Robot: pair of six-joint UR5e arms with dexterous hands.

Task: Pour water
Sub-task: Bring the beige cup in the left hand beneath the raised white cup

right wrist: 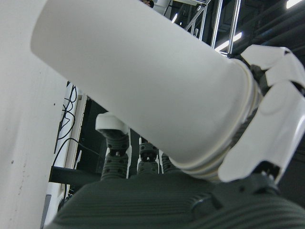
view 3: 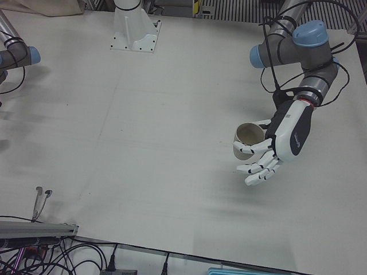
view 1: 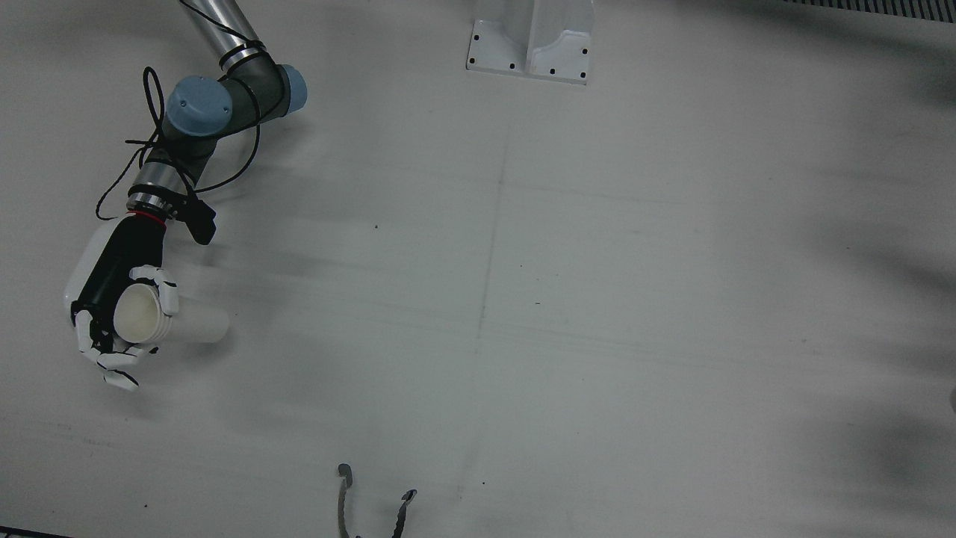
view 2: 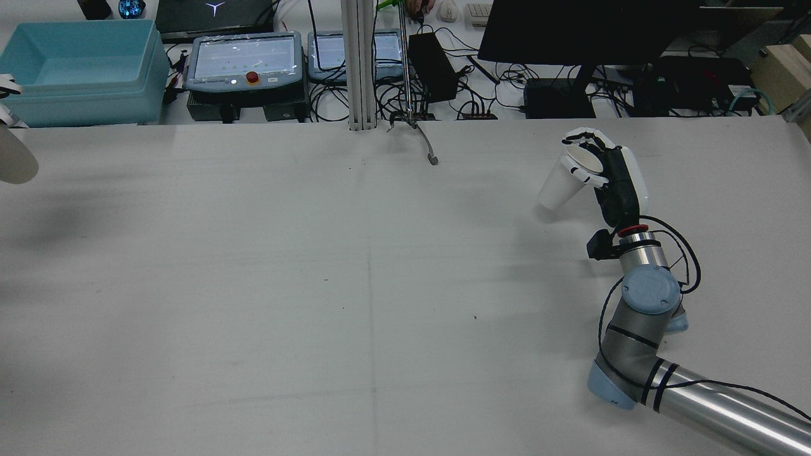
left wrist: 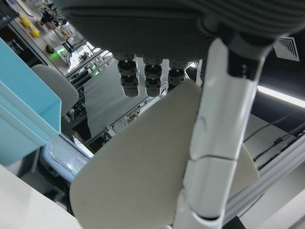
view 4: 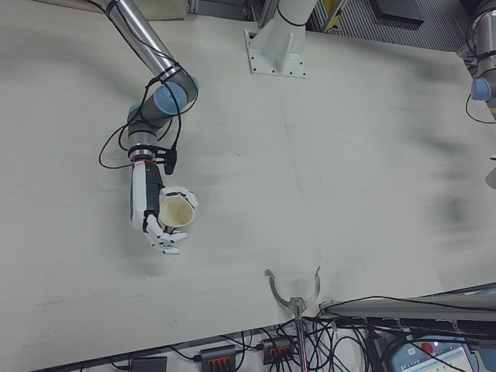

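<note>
My right hand (view 1: 112, 314) is shut on a white paper cup (view 1: 175, 323) and holds it mouth up, a little tilted, over the table. The hand (view 2: 611, 177) and cup (view 2: 562, 182) are at the right in the rear view, and the hand (view 4: 149, 203) and cup (view 4: 177, 211) also show in the right-front view. The cup (right wrist: 143, 81) fills the right hand view. My left hand (view 3: 287, 134) is shut on a beige paper cup (view 3: 248, 140), held above the table with some fingers stretched out. That cup (view 2: 14, 161) just enters the rear view's left edge. It (left wrist: 143, 176) also fills the left hand view.
A metal two-pronged tool (view 1: 373, 508) hangs over the operators' edge of the table at the middle. A white pedestal (view 1: 530, 45) stands at the robot's side. A light blue bin (view 2: 76, 69) and teach pendants (view 2: 244, 60) sit beyond the table.
</note>
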